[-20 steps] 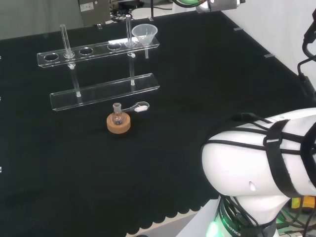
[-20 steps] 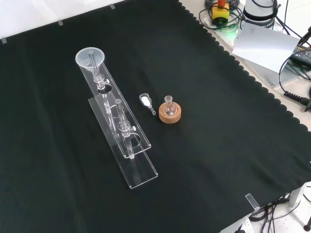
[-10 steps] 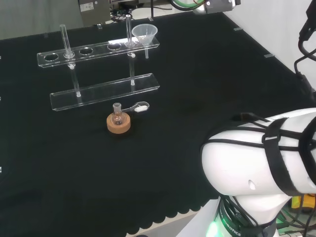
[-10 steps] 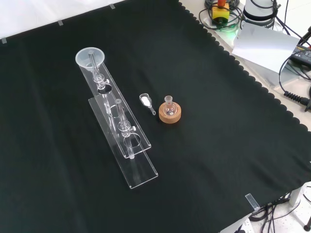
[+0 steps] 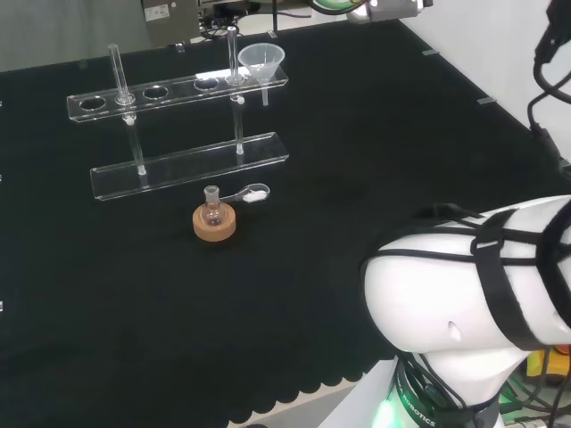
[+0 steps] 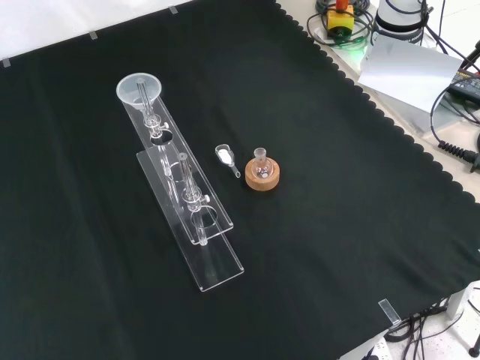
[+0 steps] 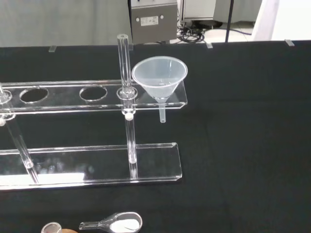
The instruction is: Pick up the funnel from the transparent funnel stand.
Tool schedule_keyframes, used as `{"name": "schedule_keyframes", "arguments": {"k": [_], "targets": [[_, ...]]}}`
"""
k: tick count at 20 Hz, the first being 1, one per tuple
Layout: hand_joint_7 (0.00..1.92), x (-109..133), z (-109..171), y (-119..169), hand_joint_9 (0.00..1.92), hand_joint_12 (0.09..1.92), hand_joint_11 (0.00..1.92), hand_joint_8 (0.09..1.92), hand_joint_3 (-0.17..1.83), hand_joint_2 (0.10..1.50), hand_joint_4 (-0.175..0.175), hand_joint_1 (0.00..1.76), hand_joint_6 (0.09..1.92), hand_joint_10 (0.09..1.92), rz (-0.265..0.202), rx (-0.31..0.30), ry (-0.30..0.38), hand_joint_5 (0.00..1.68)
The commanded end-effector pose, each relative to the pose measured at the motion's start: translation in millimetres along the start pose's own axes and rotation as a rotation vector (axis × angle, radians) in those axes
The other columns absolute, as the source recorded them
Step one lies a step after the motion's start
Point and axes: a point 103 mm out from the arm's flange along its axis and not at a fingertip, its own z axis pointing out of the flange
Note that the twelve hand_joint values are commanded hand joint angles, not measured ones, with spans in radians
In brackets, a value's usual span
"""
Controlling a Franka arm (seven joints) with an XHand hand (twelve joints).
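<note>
The funnel (image 7: 159,82) sits in the end hole of the transparent funnel stand (image 7: 97,167), untouched, so this looks like the approach. Whether the hand's fingers are spread or curled I cannot tell. Next it must close in beside the upright rod (image 7: 125,68). A small flask on a cork ring (image 6: 262,177) and a scoop (image 6: 226,157) lie near the stand's base.

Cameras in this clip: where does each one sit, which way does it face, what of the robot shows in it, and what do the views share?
Head view: behind and above the arm's base, looking over the white arm link at the bench.
Front view: in front of the arm, looking down on the black cloth.
Wrist view: at the wrist, facing the funnel seated in the end hole of the transparent funnel stand.
Shared: all three show funnel, stand and the small scoop; head and front views also show the flask on its cork ring.
</note>
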Motion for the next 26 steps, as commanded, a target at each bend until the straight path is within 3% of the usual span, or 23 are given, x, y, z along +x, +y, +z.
{"name": "schedule_keyframes", "arguments": {"k": [1, 9, 13, 19, 26], "targets": [[0.0, -8.2, 25.9, 58.9, 0.11, 1.41, 0.0, 0.31, 0.38, 1.23, 0.005, 0.0, 0.09, 0.63, -0.011, 0.047, 0.0, 0.23], [0.0, -24.4, 60.9, 151.3, 0.09, 1.4, 0.0, 0.27, 0.34, 1.2, -0.009, 0.02, 0.09, 0.63, -0.068, 0.1, 0.005, 0.18], [0.0, -35.0, 71.1, 182.1, 0.09, 1.4, 0.0, 0.26, 0.32, 1.18, -0.01, 0.07, 0.09, 0.63, -0.085, 0.13, -0.006, 0.17], [0.0, -39.3, 90.4, 201.0, 0.08, 1.4, 0.0, 0.25, 0.3, 1.16, -0.01, 0.13, 0.09, 0.64, -0.102, 0.174, -0.039, 0.16], [0.0, -24.8, 116.5, 217.5, 0.08, 1.39, 0.0, 0.25, 0.29, 1.13, -0.005, 0.16, 0.09, 0.65, -0.165, 0.219, -0.064, 0.16]]}}
